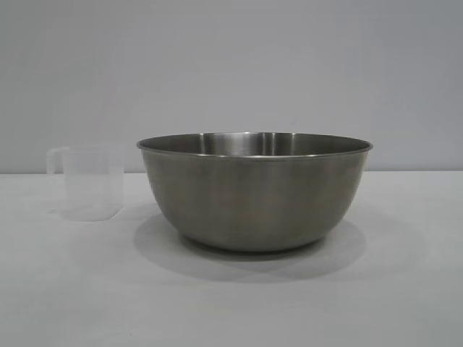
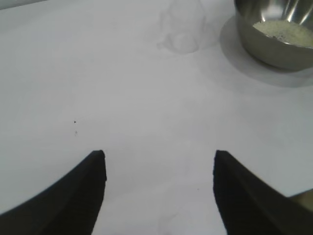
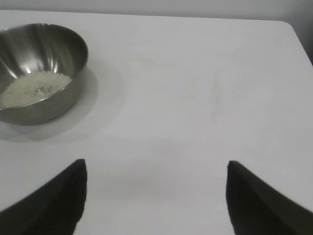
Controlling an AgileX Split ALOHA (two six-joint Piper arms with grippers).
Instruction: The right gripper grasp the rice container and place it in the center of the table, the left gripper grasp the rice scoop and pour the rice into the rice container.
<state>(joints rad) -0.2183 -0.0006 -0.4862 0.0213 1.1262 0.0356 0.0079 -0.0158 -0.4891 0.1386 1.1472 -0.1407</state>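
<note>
Exterior view first: the wide round brushed-steel rice container (image 1: 255, 191) with the rolled rim sits mid-tabletop, and the small translucent plastic rice scoop (image 1: 85, 182) stands upright just beside it on the left, apart from it. Neither arm shows here. The plain white tabletop (image 1: 405, 289) is smooth, so the bowl probably slides if nudged sideways. It looks rigid and fairly heavy next to the cup, and the polished wall seems slick; the rolled rim looks like the sensible place to pinch it, one finger inside and one outside.

Left wrist view: the left hand (image 2: 160, 156) hovers over bare tabletop with its black pointed fingers spread wide, holding nothing. The scoop (image 2: 182, 27) is well ahead of it, next to the container (image 2: 274, 46), which already has a pale patch of white rice (image 2: 286, 32) in the bottom. The scoop looks light, thin-walled and tippy, likely to skid or flex under a hard squeeze. The side handle is the obvious grip, though which way it points isn't clear here.

Right wrist view: the right hand (image 3: 156, 166) is also spread open and empty, well apart from the container (image 3: 36, 73), with rice (image 3: 34, 88) visible inside.
</note>
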